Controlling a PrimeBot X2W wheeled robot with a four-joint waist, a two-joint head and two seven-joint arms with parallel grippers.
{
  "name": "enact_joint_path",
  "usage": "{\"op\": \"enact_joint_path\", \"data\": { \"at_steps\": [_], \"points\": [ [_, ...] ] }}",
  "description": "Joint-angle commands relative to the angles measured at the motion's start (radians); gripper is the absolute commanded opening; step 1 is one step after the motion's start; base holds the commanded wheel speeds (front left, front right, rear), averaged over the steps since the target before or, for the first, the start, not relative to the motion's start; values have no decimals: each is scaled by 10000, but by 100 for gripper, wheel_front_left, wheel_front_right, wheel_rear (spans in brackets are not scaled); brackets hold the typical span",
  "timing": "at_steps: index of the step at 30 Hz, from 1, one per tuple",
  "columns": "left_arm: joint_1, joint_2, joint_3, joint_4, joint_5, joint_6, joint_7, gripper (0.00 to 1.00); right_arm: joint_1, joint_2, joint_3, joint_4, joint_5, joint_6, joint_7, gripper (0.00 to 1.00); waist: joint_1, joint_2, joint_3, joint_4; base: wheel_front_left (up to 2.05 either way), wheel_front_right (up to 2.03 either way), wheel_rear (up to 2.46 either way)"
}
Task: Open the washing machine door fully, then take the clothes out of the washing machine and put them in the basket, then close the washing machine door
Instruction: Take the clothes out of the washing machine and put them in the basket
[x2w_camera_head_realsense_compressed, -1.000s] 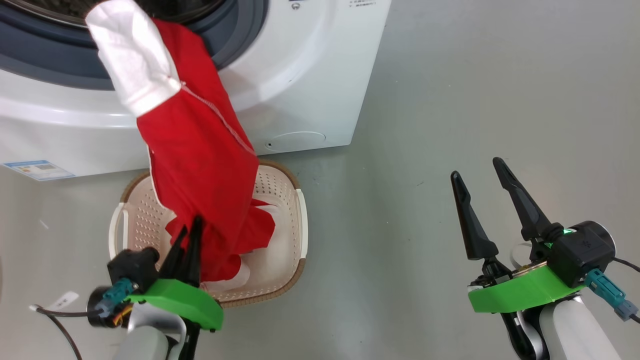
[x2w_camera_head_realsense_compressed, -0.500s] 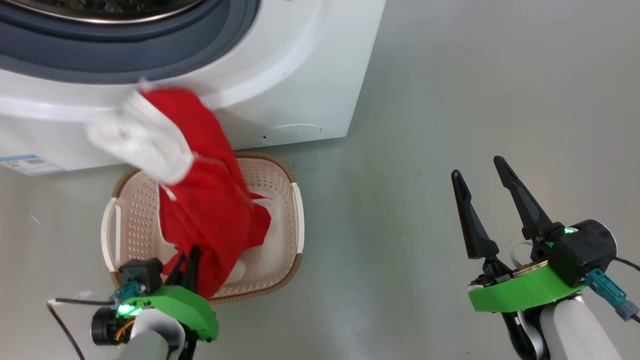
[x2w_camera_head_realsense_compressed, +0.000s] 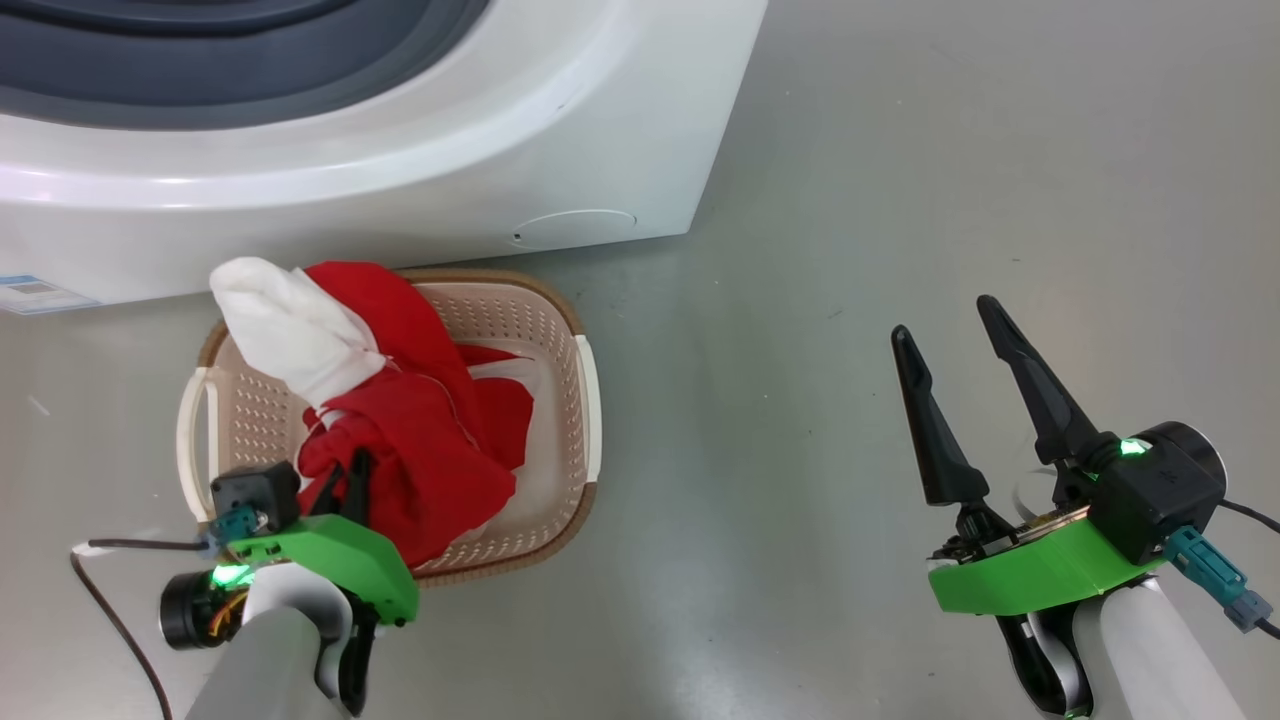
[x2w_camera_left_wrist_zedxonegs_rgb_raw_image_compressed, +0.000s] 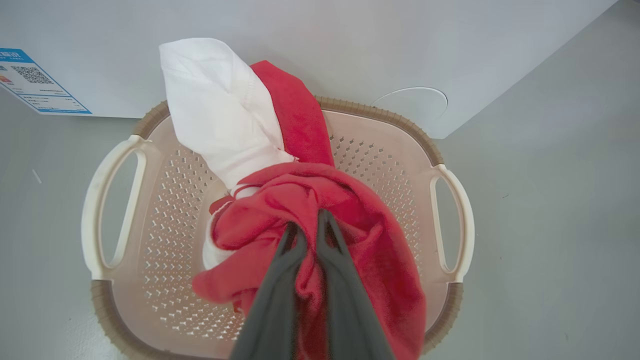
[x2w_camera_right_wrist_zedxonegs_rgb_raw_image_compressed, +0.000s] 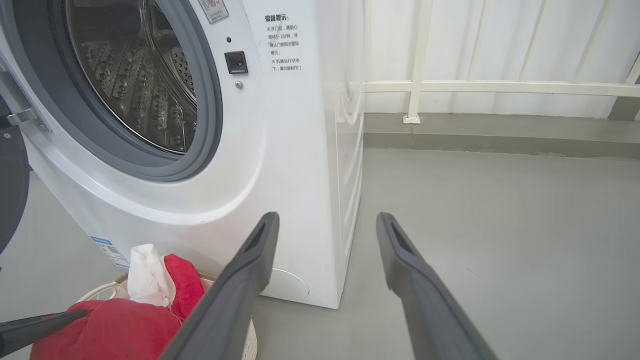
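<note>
- Clothes, red with one white part, lie heaped in the basket at the left middle of the head view. The basket stands on the floor just in front of the washing machine, probably so that the carry from the drum is short.
- At the lower left of that view the left pincer is clamped narrow on the red fabric, low over the basket's near side. By the look of it, letting go is the step in hand.
- At the lower right the right pincer hangs wide and empty above bare floor, well apart from the basket. It seems parked there to keep out of the way.
- In the left wrist view, both fingers pinch a red fold at the centre of the frame. The white part leans over the far rim at the upper left, touching or nearly touching the machine's front, so it may need tucking in.
- In the right wrist view, the drum at the upper left looks empty as far as it shows. The washing machine door is a dark edge at the far left, swung open.
</note>
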Motion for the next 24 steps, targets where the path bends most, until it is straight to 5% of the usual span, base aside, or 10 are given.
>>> {"op": "enact_joint_path", "data": {
  "at_steps": [1,24],
  "points": [
    [-48,244,343,-12,129,-39,-121,0,-84,1,224,-249,-124,63,-63,100,0,0,61,-64,0,0,0],
    [-1262,476,1063,641,693,-166,-122,0,-618,1,342,-414,-168,63,-63,100,0,0,1505,-139,0,0,0]
  ]
}}
